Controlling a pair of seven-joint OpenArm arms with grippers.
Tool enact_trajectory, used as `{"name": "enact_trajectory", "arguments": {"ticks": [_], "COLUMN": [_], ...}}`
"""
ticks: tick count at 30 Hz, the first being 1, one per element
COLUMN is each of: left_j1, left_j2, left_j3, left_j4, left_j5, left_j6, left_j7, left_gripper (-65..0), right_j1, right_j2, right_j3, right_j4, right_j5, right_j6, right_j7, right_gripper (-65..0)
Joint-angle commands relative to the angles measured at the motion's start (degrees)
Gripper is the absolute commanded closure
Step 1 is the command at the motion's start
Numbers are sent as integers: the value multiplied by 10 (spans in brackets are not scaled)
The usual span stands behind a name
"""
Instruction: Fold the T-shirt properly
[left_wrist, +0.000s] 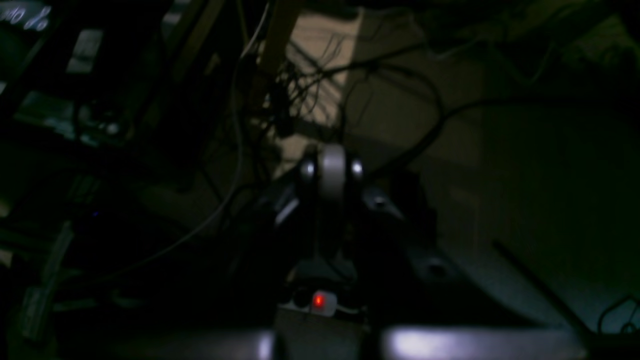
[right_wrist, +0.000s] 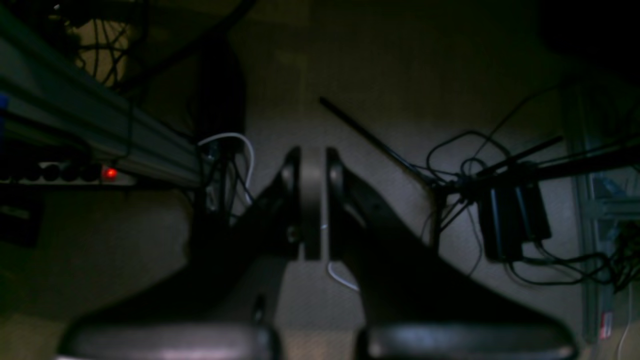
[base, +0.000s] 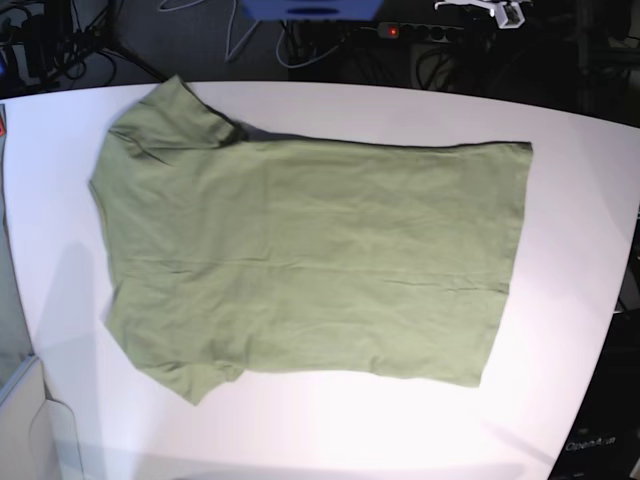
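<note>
Flat across the white surface (base: 570, 250), the plain olive-green short-sleeved cotton T-shirt (base: 310, 260) lies spread out in the base view, collar and sleeves toward that view's left, hem toward its right, lightly wrinkled. Only a bit of the left arm shows in that view. Each wrist camera looks down at a dim floor strewn with dark cables (right_wrist: 480, 165). The left pincer (left_wrist: 331, 172) has its tips pressed together, empty; the right pincer (right_wrist: 312, 175) is likewise closed on nothing.
</note>
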Motion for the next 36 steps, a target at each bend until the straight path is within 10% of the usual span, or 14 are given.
{"name": "enact_trajectory", "arguments": {"ticks": [1, 36], "left_j1": [11, 68], "left_j2": [-6, -9], "left_j3": [0, -42], "left_j4": [-2, -2], "left_j5": [-4, -4], "left_j6": [-2, -2], "left_j7": [-17, -17], "left_gripper": [-6, -6], "right_j1": [-17, -102], "right_j2": [6, 3], "right_j3": [3, 13], "right_j4": [1, 156], "right_j5": [5, 17], "right_j6": [2, 2], "right_j7": [20, 14], "right_gripper": [0, -1]}}
